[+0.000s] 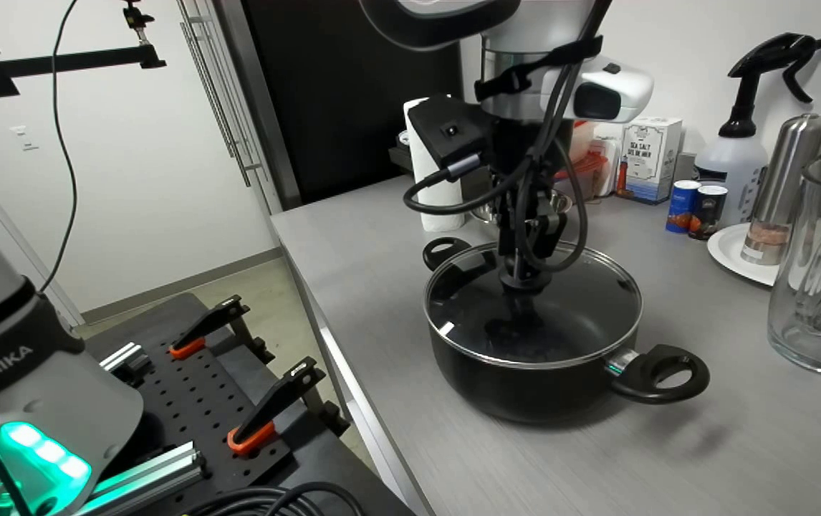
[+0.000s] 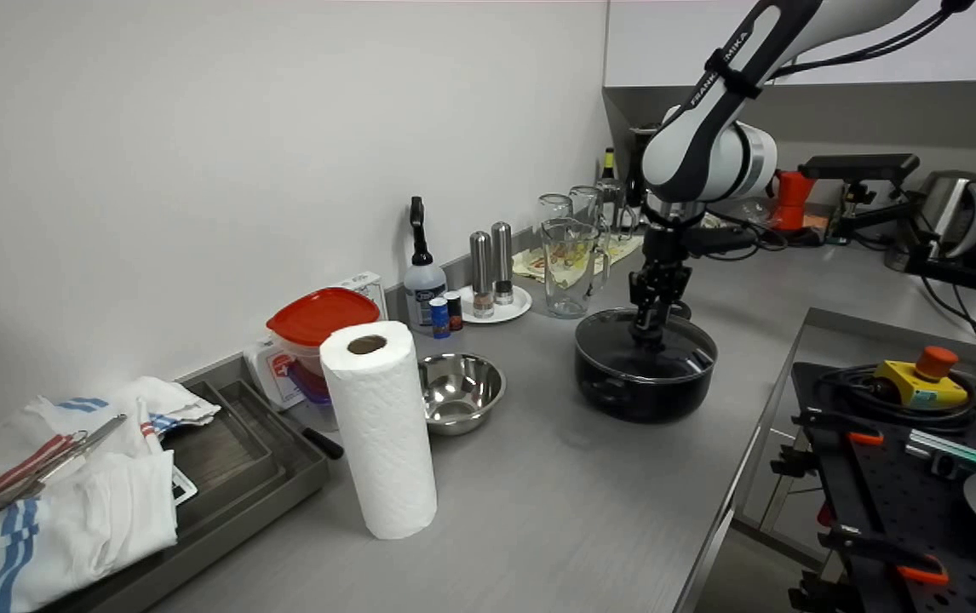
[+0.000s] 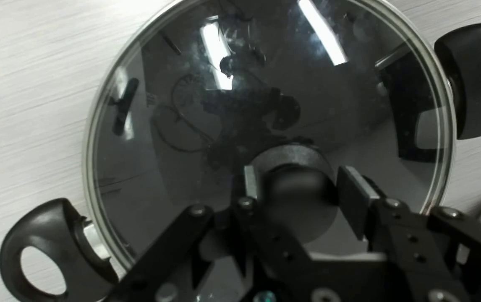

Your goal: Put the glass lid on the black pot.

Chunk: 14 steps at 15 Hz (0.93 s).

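The glass lid (image 1: 589, 315) lies flat on the black pot (image 1: 525, 394), its metal rim following the pot's rim in both exterior views. Through the clear glass in the wrist view, the lid (image 3: 173, 167) shows the dark inside of the pot. My gripper (image 3: 299, 184) points straight down over the middle of the lid, shut on its dark round knob (image 3: 297, 205), with a finger pad (image 3: 351, 197) at either side. The pot's looped handles (image 1: 668, 373) stick out at opposite sides. My fingers cover part of the knob.
A paper towel roll (image 2: 381, 443) and a shiny steel bowl (image 2: 461, 393) stand near the pot. A glass pitcher (image 1: 797, 344) and a white plate (image 1: 729, 258) with steel grinders are on the pot's far side. The counter edge (image 2: 731, 511) runs close by.
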{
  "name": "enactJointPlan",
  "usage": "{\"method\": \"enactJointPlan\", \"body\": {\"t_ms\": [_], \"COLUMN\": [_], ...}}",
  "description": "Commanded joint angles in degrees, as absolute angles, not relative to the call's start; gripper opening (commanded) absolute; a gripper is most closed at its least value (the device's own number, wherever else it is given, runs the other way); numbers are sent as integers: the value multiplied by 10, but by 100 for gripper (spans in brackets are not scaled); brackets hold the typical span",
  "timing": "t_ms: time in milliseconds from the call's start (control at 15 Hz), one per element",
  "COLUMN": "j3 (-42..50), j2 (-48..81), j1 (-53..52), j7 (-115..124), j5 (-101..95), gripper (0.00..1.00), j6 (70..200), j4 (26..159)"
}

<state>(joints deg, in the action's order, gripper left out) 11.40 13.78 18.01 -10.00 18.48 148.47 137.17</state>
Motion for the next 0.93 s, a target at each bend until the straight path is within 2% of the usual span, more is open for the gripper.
{"method": "enactJointPlan", "body": {"t_ms": [0,533,600,667,867], "j3": [109,101,100,99,96], "j2": [140,139,137,134,127], "j1": [175,177,178,178,176], "j7": [-82,-89,-91,-92,-93], "j5": [182,190,192,192,192], "gripper": [23,23,73,75,94], "j6": [1506,1525,1526,1527,1530], "j4": [1367,1372,1374,1376,1381]}}
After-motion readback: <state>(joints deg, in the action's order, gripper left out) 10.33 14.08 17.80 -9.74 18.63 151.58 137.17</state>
